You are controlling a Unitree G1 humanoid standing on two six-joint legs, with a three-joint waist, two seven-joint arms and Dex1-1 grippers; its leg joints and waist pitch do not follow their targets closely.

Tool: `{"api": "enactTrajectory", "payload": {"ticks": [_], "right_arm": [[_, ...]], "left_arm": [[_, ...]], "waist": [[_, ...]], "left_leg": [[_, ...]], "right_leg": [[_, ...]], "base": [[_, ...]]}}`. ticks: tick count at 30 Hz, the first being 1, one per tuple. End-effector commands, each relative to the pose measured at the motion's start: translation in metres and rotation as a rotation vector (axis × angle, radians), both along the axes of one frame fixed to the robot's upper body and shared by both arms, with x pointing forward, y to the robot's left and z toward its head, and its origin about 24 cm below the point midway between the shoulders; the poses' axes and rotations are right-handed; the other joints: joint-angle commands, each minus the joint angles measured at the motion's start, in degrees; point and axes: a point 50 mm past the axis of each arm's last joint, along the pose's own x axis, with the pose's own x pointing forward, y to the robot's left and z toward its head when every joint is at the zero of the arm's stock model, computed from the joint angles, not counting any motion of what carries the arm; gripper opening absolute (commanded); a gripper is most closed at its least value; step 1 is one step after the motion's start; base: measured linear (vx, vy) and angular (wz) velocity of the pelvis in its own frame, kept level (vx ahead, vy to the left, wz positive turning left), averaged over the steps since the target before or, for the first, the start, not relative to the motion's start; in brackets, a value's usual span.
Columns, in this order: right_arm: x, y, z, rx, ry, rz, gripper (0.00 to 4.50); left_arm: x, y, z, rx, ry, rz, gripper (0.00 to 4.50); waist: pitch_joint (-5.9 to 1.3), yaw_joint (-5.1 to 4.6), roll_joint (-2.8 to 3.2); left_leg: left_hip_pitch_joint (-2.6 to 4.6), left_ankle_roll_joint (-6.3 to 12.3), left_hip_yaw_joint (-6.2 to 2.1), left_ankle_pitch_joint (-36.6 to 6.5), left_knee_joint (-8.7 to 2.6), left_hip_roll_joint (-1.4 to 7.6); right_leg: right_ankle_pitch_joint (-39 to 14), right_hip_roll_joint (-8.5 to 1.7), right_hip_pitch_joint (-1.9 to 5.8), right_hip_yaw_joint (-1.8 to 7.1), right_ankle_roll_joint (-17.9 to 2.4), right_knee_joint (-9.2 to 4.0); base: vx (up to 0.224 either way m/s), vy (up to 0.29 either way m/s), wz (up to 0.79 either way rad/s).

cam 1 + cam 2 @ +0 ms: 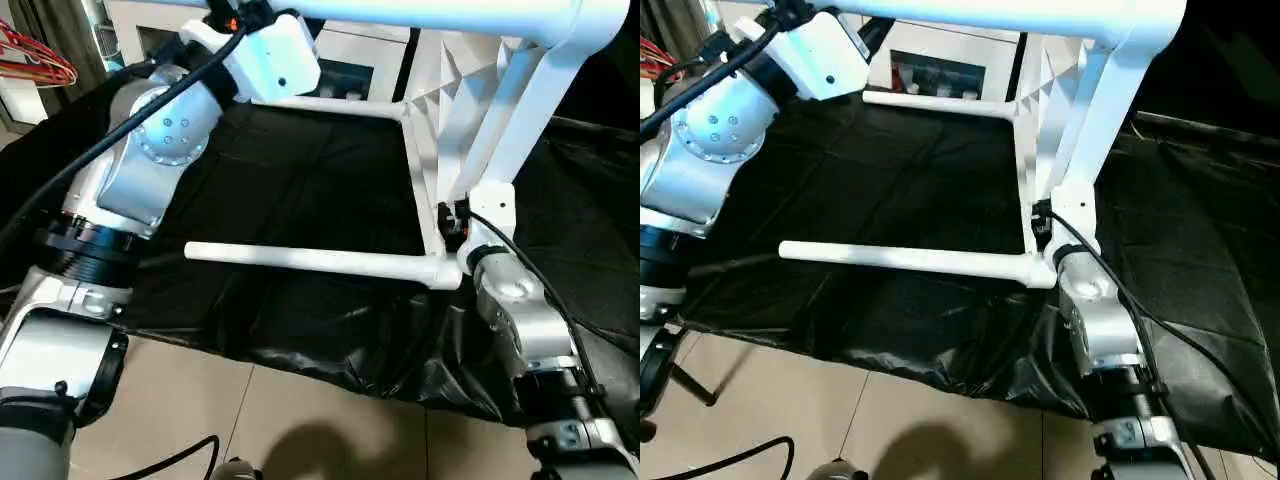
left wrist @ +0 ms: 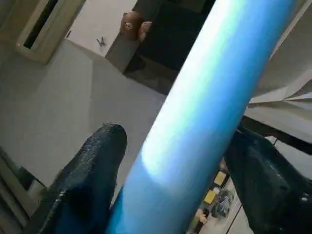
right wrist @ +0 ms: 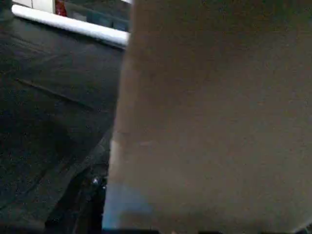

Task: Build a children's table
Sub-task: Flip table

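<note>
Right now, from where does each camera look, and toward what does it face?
Left eye view: on the head, looking down at the table top tipped on its edge over black sheeting; both silver forearms show.
Right eye view: beside it, same scene.
Left wrist view: along the left gripper, two black fingers flanking a table leg.
Right wrist view: close against the table's white plastic.
Shared: the lower leg on the sheeting.

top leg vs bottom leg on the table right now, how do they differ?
The top leg runs high across the head view; the bottom leg lies low over the black sheet. The left gripper's fingers flank the top leg; nothing grips the bottom leg along its length. Both are white, round, and plugged into corner sockets of the table top.
</note>
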Motion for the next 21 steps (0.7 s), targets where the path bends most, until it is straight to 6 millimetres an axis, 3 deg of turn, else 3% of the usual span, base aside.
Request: {"api": "enactTrajectory", "payload": {"ticks": [1,3,4,6,7,8,9,12,13,14,15,19,21], "right_arm": [[0.003,-0.004,0.011,-0.035,-0.060,0.014,2.07],[0.004,-0.006,0.014,-0.046,-0.074,0.019,2.06],[0.004,-0.011,0.021,-0.061,-0.097,0.019,2.06],[0.005,-0.018,0.030,-0.081,-0.127,0.016,2.06],[0.006,-0.027,0.040,-0.099,-0.157,0.007,2.06],[0.006,-0.032,0.047,-0.102,-0.178,0.002,2.06],[0.007,-0.037,0.053,-0.105,-0.197,-0.003,2.06],[0.006,-0.065,0.094,-0.164,-0.305,-0.037,2.04],[0.005,-0.070,0.101,-0.175,-0.324,-0.044,2.04],[0.003,-0.079,0.121,-0.191,-0.384,-0.059,2.03],[0.003,-0.080,0.124,-0.193,-0.391,-0.061,2.03],[-0.003,-0.093,0.179,-0.235,-0.550,-0.026,2.03],[-0.007,-0.093,0.196,-0.258,-0.590,0.011,2.03]], "left_arm": [[0.001,-0.002,0.001,-0.001,0.027,-0.024,3.04],[0.000,-0.002,0.002,-0.012,0.033,-0.029,2.90],[-0.001,0.000,0.004,-0.047,0.041,-0.039,2.83],[-0.003,0.005,0.007,-0.109,0.055,-0.050,2.72],[-0.004,0.011,0.010,-0.164,0.059,-0.049,2.67],[-0.005,0.016,0.011,-0.188,0.063,-0.045,2.65],[-0.006,0.020,0.012,-0.209,0.066,-0.042,2.64],[-0.010,0.040,0.018,-0.347,0.071,-0.030,2.60],[-0.011,0.043,0.019,-0.365,0.069,-0.028,2.59],[-0.012,0.051,0.021,-0.408,0.072,-0.019,2.58],[-0.013,0.052,0.021,-0.412,0.072,-0.018,2.56],[-0.018,0.068,0.024,-0.535,0.082,-0.015,2.41],[-0.020,0.073,0.022,-0.631,0.103,-0.027,2.33]], "waist": [[-3.96,0.21,0.61],[-3.94,0.26,0.65],[-3.90,0.28,1.01],[-3.96,0.35,0.63],[-3.96,0.36,0.52],[-4.05,0.41,1.16],[-4.12,0.36,0.91],[-4.61,0.75,0.93],[-4.81,0.92,0.80],[-4.70,1.17,1.01],[-4.70,1.20,0.99],[-4.87,1.64,1.10],[-4.69,1.63,1.40]], "left_leg": [[1.07,-2.26,-2.24,-4.9,-4.43,3.77],[1.06,-2.38,-2.20,-5.3,-4.43,3.75],[1.03,-2.43,-2.28,-5.4,-4.47,3.76],[1.10,-2.17,-2.12,-5.0,-4.29,3.72],[0.80,-1.40,-2.03,-3.7,-4.16,3.57],[0.75,-0.71,-2.03,-2.7,-4.05,3.58],[0.56,-0.26,-1.98,-2.0,-3.89,3.48],[-0.02,2.93,-1.66,2.5,-3.15,3.02],[-0.69,4.61,-1.52,4.9,-2.67,2.53],[-0.86,5.78,-1.34,5.3,-2.38,2.40],[-0.96,6.02,-1.36,5.1,-2.29,2.30],[-1.14,6.66,-1.37,5.0,-1.92,2.54],[-1.13,7.04,-1.36,4.4,-1.85,2.82]], "right_leg": [[2.3,-5.85,2.90,3.44,-10.0,-3.30],[1.9,-5.91,2.90,3.46,-10.1,-3.34],[1.4,-5.92,2.96,3.47,-10.0,-3.35],[1.9,-5.88,3.01,3.48,-10.2,-3.26],[3.1,-5.89,3.23,3.53,-10.6,-3.06],[4.3,-5.87,3.17,3.48,-10.9,-3.03],[5.1,-5.75,3.31,3.50,-11.0,-2.90],[10.4,-5.43,3.56,3.42,-12.4,-2.07],[13.5,-5.20,3.79,3.41,-12.1,-1.68],[14.5,-5.16,3.30,3.44,-11.5,-1.70],[14.1,-5.05,3.36,3.35,-11.3,-1.69],[11.7,-4.54,2.93,3.02,-11.2,-1.38],[10.3,-4.57,2.50,2.96,-11.5,-1.44]], "base": [[0.000,0.000,0.00],[0.000,0.000,0.00],[0.000,0.000,0.00],[0.000,0.000,0.00],[0.000,0.000,0.00],[0.000,0.000,0.00],[0.000,0.000,0.00],[0.000,0.000,0.00],[0.000,0.000,0.00],[0.000,0.000,0.00],[0.000,0.000,0.00],[0.000,0.000,0.00],[0.000,0.000,0.00]]}}
